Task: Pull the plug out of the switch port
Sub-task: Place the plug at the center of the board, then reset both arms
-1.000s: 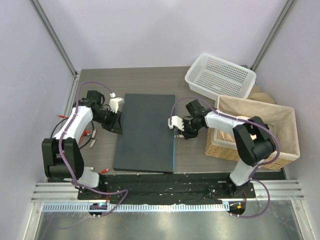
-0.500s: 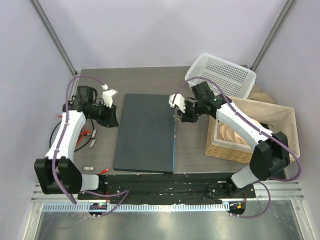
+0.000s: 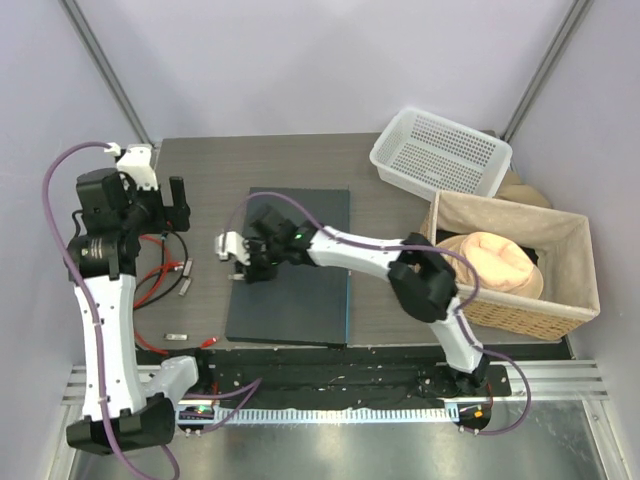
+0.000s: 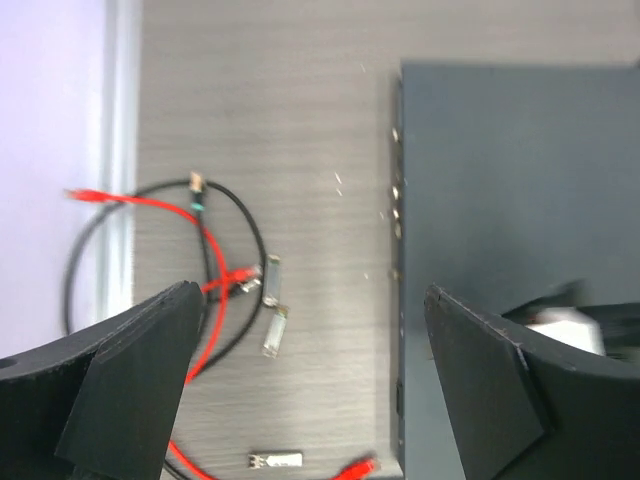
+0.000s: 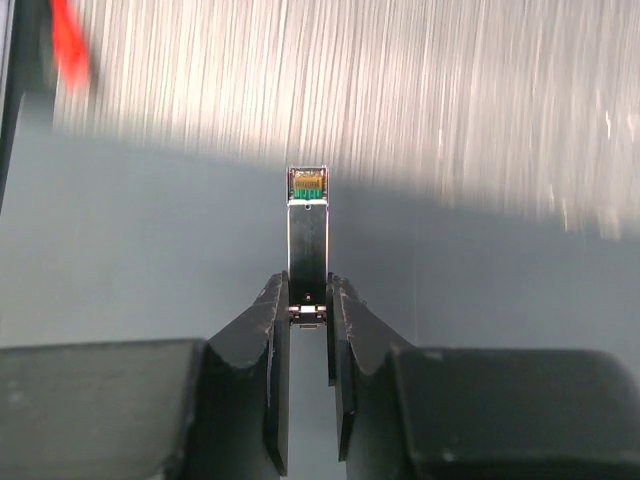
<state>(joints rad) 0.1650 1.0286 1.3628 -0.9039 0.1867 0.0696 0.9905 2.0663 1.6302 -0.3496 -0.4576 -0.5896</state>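
**Right gripper** (image 5: 308,290), reaching across to the left side of the scene. Its fingers (image 5: 268,350) are drawn narrow and pinch the near end of a small, slim silver-metal plug (image 5: 308,235) with a green-and-gold contact end. The plug points straight ahead of the fingertips, and its contact end is bare and outside any socket. Beneath the hand lies the switch (image 3: 300,270), a large, flat, dark slate-grey metal box. The hand sits over the switch's left edge, and the wood-grain table (image 5: 420,90) shows just beyond the plug's tip.

**Left gripper** (image 4: 308,310), raised well clear to the left of the switch. Its fingers are spread wide and hold nothing. Below it, framed between the fingers, a red cable (image 4: 140,200), a black cable (image 4: 235,205) and three small silver modules (image 4: 272,282) lie loose on the table. The switch's edge lies toward the right finger.
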